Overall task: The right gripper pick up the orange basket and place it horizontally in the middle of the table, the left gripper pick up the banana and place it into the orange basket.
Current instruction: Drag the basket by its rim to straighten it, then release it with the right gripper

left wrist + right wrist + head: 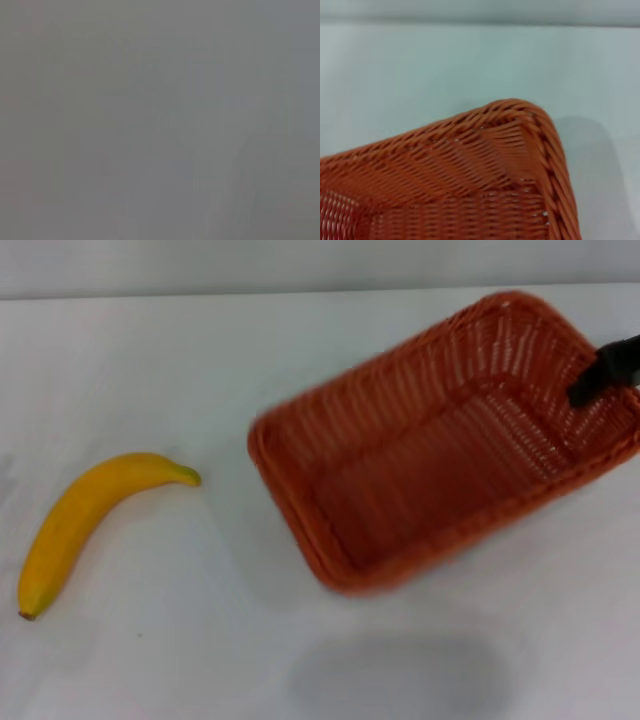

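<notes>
The orange basket (440, 450) stands at an angle on the white table (150, 370) at centre right, and a shadow lies on the table towards the front. My right gripper (592, 383) is shut on the basket's far right rim, with one black finger inside the wall. In the right wrist view a braided corner of the basket (470, 170) fills the lower part, with the table (420, 65) beyond it. The yellow banana (85, 520) lies on the table at the left, well apart from the basket. The left gripper is out of view, and the left wrist view shows only plain grey.
The table's far edge runs along the top of the head view. Bare white surface lies between the banana and the basket and along the front.
</notes>
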Controlling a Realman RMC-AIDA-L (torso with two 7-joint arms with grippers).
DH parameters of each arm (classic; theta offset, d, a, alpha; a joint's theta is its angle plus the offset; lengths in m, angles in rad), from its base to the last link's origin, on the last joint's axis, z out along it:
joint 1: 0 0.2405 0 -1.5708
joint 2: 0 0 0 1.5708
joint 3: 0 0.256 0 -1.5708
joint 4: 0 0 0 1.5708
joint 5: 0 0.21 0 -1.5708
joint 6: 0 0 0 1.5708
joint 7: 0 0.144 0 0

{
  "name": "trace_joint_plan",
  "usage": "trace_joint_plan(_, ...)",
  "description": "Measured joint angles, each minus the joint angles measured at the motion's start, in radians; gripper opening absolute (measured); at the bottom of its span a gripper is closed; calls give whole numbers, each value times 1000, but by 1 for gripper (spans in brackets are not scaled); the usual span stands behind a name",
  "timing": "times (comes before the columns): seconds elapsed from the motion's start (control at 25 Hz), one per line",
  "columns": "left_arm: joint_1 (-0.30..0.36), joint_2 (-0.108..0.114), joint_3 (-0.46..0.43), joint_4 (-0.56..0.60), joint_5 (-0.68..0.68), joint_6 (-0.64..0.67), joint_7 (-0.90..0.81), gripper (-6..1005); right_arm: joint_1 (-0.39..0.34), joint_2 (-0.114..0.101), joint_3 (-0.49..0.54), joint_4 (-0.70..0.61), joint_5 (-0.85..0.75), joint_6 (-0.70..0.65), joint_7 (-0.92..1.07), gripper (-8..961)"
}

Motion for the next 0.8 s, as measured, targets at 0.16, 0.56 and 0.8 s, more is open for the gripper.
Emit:
trace_joint_plan(0.16, -6, 2, 0, -13, 9, 4, -3, 879, -109, 10, 3, -122, 92, 0, 71, 145)
trace_joint_plan(0.56, -23, 3, 0, -55, 42, 10, -19, 879, -266, 42, -13, -191, 187, 15, 130, 166)
trace_joint_plan(0.8, -23, 4, 0, -60, 44, 9, -22, 879, -305, 48, -49, -181, 242, -40, 148, 178)
